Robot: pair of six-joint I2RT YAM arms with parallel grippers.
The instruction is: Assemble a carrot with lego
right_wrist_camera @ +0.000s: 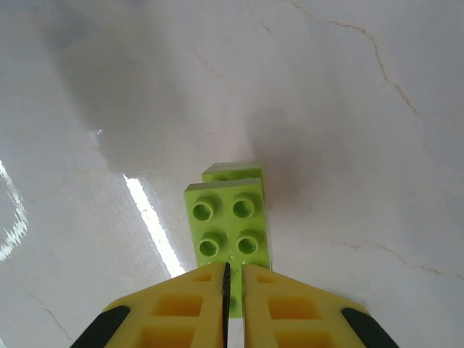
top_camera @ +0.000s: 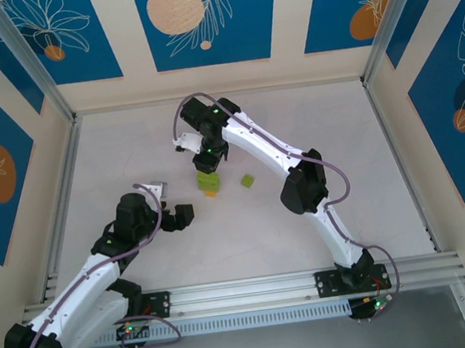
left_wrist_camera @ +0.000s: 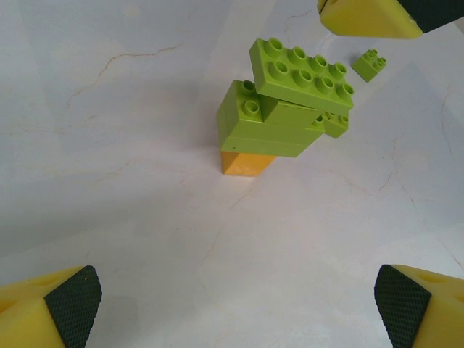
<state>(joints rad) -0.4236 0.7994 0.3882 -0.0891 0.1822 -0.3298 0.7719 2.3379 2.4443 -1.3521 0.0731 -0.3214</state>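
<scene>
The carrot (left_wrist_camera: 272,123) stands on the table as a stack of lime-green lego on one orange brick (left_wrist_camera: 246,163). A long green brick (left_wrist_camera: 301,72) lies tilted on top of it. In the top view the stack (top_camera: 208,181) sits just below my right gripper (top_camera: 211,155). The right gripper (right_wrist_camera: 233,272) is shut, its yellow fingertips together over the near end of the top green brick (right_wrist_camera: 228,221), with nothing between them. My left gripper (left_wrist_camera: 235,304) hangs open and holds nothing, on the near left of the stack, where the top view shows it too (top_camera: 183,215).
One small loose green brick (top_camera: 248,181) lies just right of the stack, also seen past it (left_wrist_camera: 368,64). The white table (top_camera: 306,241) is walled on three sides, with an aluminium rail (top_camera: 245,291) along the near edge.
</scene>
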